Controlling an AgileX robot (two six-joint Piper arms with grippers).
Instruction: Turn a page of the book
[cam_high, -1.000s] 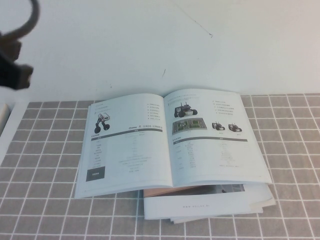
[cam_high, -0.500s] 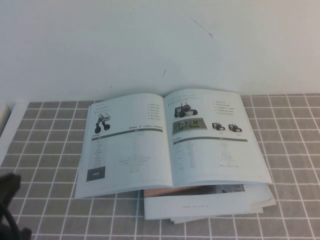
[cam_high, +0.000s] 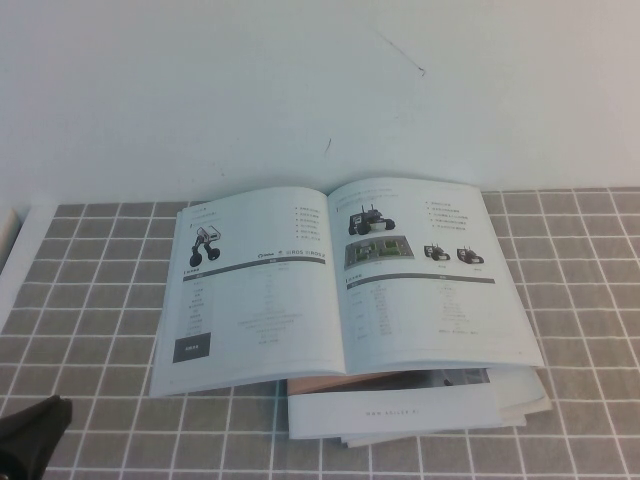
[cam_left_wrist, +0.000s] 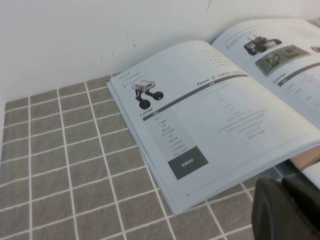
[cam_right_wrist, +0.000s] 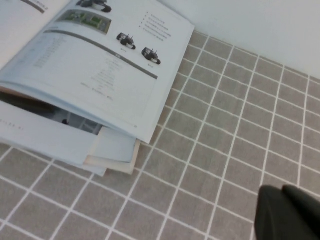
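Currently the book (cam_high: 340, 280) is lying open and flat on the grey-tiled surface (cam_high: 90, 290), its far edge close to the white wall (cam_high: 300, 80). It is resting on top of a stack of other booklets (cam_high: 420, 410), which is sticking out past its near edge, with a peach sheet (cam_high: 330, 385) showing just under it. The right-hand page (cam_high: 430, 275) is lying face up, showing a black wheeled robot above two small photos; the left-hand sheet is showing a pale robot and a small dark box. Nothing is touching either sheet.

The left gripper (cam_left_wrist: 290, 210) is sitting low near the book's near-left corner, apart from it; only a dark part of it is showing at the picture edge, and its jaws are shut on nothing. In the high view a dark shape at the near-left corner is probably part of that arm.

The right gripper (cam_right_wrist: 290, 212) is hanging over bare tiles, well apart from the book's right edge, clenched and carrying nothing.
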